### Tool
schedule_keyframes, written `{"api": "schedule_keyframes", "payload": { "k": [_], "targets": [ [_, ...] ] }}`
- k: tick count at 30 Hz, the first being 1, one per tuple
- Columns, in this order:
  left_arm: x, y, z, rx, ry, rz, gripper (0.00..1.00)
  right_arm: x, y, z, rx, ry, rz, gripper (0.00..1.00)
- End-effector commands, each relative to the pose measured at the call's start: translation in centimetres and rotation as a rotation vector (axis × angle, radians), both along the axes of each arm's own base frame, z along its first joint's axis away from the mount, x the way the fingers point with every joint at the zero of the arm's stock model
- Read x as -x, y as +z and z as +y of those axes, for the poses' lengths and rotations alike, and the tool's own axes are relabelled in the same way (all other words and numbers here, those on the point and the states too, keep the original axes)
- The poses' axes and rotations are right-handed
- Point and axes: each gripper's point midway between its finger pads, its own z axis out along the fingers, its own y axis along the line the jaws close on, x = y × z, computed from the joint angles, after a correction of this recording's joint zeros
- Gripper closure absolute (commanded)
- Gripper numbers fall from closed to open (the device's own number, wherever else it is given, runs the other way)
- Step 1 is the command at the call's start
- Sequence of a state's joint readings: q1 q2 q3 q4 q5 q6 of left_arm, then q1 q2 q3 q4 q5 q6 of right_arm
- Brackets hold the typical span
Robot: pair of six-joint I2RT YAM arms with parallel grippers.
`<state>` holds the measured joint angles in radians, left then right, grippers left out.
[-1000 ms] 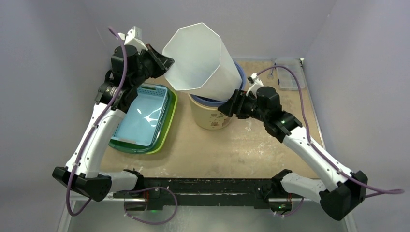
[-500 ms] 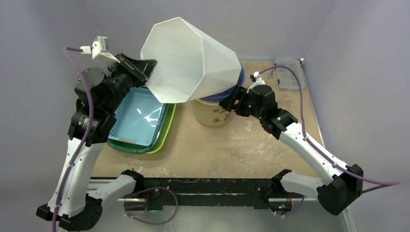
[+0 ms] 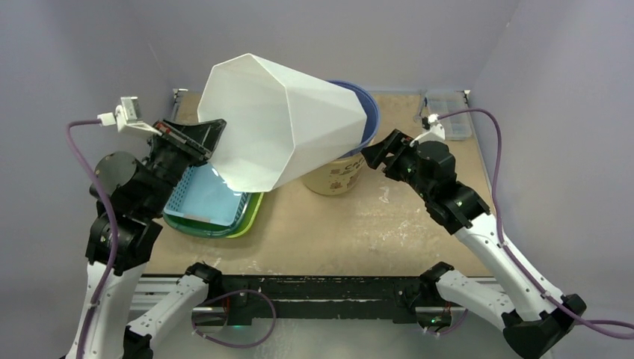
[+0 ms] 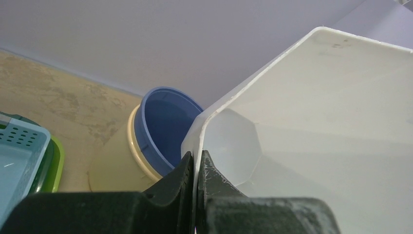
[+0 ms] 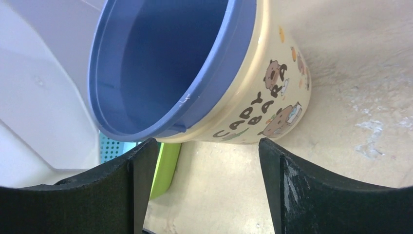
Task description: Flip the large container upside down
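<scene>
At the rim, the left gripper (image 4: 196, 165) pinches the container (image 3: 277, 127), probably light and stiff; right gripper (image 3: 371, 152) stands wide, empty.

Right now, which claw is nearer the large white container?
Left. The left claw is shut on the rim of the large white container; the right claw is open, off it, beside the cream bucket.

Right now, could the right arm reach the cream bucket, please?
Probably yes: the right gripper is open and faces the cream bucket close by, with nothing between; the white container, held by the left gripper, only overhangs its far side.
</scene>
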<state>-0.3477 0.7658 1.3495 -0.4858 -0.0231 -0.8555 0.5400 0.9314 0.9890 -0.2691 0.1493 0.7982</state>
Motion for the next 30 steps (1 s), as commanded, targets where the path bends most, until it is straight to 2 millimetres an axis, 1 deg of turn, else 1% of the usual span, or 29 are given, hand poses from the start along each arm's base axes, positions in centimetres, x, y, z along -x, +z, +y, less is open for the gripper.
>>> {"api": "schedule_keyframes", "payload": {
  "k": [1, 3, 5, 8, 10, 12, 13, 14, 17, 19, 20, 23, 25, 26, 30],
  "targets": [
    [2.5, 4.4, 1.3, 0.112, 0.02, -0.133, 1.0, -0.2, 0.5, -2.2, 0.052, -0.093, -0.014, 0.22],
    [2.6, 4.2, 1.0, 0.105, 0.004, -0.12, 1.0, -0.3, 0.6, -2.5, 0.066, -0.104, -0.01, 0.21],
    [2.4, 3.3, 0.2, 0.09, -0.037, -0.089, 1.0, -0.6, 0.7, -3.1, 0.103, -0.132, -0.009, 0.21],
    [2.8, 1.7, -1.6, 0.082, -0.142, -0.047, 1.0, -1.0, 1.2, -5.6, 0.188, -0.241, -0.019, 0.2],
    [3.7, 1.3, -2.6, 0.092, -0.21, -0.057, 1.0, -1.0, 2.0, -7.1, 0.235, -0.299, -0.035, 0.2],
    [4.8, 1.7, -3.7, 0.107, -0.297, -0.102, 1.0, -1.0, 3.0, -8.4, 0.266, -0.349, -0.063, 0.2],
    [5.1, 1.6, -4.3, 0.111, -0.343, -0.106, 1.0, -0.9, 3.5, -9.1, 0.28, -0.372, -0.08, 0.19],
    [4.9, 1.0, -4.9, 0.11, -0.372, -0.087, 1.0, -0.8, 4.1, -9.8, 0.299, -0.403, -0.095, 0.19],
    [4.8, -1.9, -6.7, 0.127, -0.475, -0.01, 1.0, -0.4, 5.7, -11.9, 0.329, -0.49, -0.134, 0.19],
    [4.8, -3.7, -7.4, 0.143, -0.523, 0.02, 1.0, 0.0, 7.0, -12.8, 0.327, -0.527, -0.155, 0.19],
    [4.8, -5.0, -7.9, 0.14, -0.551, 0.045, 1.0, 0.2, 7.5, -13.1, 0.322, -0.539, -0.165, 0.19],
    [4.3, -8.8, -8.6, 0.112, -0.582, 0.126, 1.0, 0.7, 8.7, -13.2, 0.287, -0.536, -0.194, 0.18],
    [3.8, -11.1, -8.6, 0.117, -0.57, 0.159, 1.0, 0.8, 9.4, -12.6, 0.255, -0.504, -0.209, 0.18],
    [3.5, -12.2, -8.6, 0.129, -0.562, 0.171, 1.0, 0.9, 9.7, -12.0, 0.236, -0.476, -0.217, 0.17],
    [2.4, -17.7, -8.7, 0.213, -0.527, 0.257, 1.0, 1.0, 11.4, -7.8, 0.159, -0.249, -0.275, 0.16]
  ]
}}
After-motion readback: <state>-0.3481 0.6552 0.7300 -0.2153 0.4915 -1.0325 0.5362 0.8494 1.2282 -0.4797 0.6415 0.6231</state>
